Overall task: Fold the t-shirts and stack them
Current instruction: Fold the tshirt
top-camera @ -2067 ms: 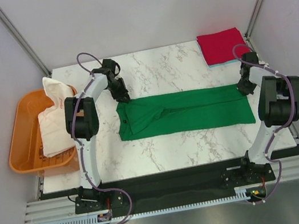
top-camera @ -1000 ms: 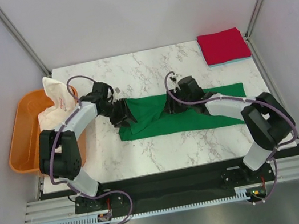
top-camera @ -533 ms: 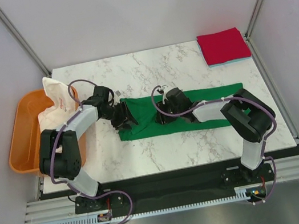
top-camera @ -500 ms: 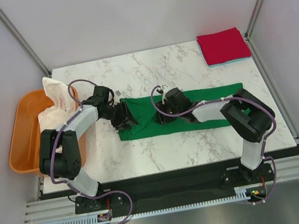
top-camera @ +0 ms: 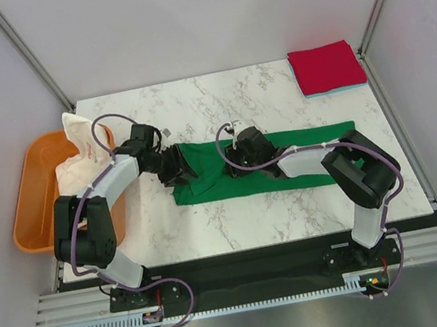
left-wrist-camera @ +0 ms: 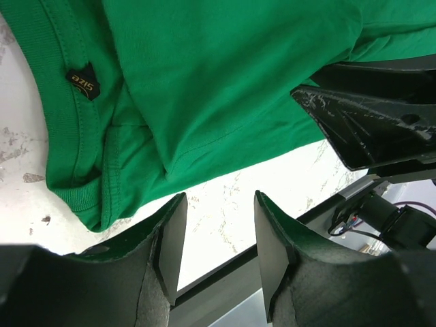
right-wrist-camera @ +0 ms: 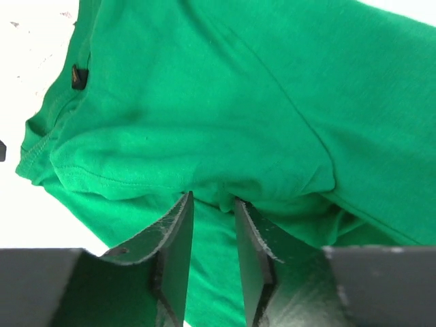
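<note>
Over the green t-shirt point(top-camera: 203, 164), left gripper point(left-wrist-camera: 218, 204) stands open; right gripper point(right-wrist-camera: 212, 201) perhaps pinches a fold, cannot tell.

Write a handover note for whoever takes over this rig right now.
Left pincer: open at the green t-shirt collar end, holding nothing.
Right pincer: jaws narrowly apart astride a ridge of that shirt; grip unclear.
Done: red t-shirt folded atop the pale blue t-shirt, far right corner.
Left: finish folding the green one, stack it; then the white t-shirt in the orange tub.
</note>
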Available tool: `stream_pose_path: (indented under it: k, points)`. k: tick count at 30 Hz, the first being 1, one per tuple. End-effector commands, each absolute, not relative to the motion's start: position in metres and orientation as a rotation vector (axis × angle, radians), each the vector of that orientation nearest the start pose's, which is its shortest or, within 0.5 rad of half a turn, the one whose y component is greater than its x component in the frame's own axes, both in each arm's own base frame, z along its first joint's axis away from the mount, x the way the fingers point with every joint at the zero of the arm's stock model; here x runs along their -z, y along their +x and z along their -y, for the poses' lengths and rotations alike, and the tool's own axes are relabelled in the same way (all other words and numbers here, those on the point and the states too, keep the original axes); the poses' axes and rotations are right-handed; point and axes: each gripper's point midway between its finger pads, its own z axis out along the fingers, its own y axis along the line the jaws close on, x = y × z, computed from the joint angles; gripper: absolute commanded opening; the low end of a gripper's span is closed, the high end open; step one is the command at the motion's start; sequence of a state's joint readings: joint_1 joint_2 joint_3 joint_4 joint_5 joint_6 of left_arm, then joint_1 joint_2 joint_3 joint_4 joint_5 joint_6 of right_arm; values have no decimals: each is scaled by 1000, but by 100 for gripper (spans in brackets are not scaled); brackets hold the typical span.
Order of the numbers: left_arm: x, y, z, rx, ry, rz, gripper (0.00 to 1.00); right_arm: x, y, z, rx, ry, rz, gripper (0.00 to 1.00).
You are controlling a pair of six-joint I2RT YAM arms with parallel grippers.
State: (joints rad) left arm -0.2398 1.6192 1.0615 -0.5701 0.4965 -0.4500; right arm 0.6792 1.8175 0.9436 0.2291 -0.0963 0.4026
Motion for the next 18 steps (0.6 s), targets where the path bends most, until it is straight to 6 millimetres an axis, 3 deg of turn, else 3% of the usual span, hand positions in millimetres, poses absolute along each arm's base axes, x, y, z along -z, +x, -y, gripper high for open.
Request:
stream_pose_path:
  k: [1,4,5,7,8,14,18]
  points:
    - [-92,304,174,862,-160,-2725,52,-59,353,-325,-681,-376,-2205,38]
    - [-90,301,174,861,-164,-2733,52,-56,355,-325,-658,-375,-2214,30]
    - [-89,300,174,862,-164,-2736,52,-57,357,-325,-654,-374,-2213,19]
    - [-90,299,174,869,-162,-2734,52,-58,357,-324,-647,-369,-2226,8]
    - [-92,298,175,874,-161,-2728,52,-69,360,-328,-657,-366,-2212,0]
    - [-93,287,176,914,-170,-2736,52,-98,350,-320,-637,-316,-2288,0]
    - [-90,282,179,949,-191,-2755,52,-95,334,-311,-626,-300,-2381,0]
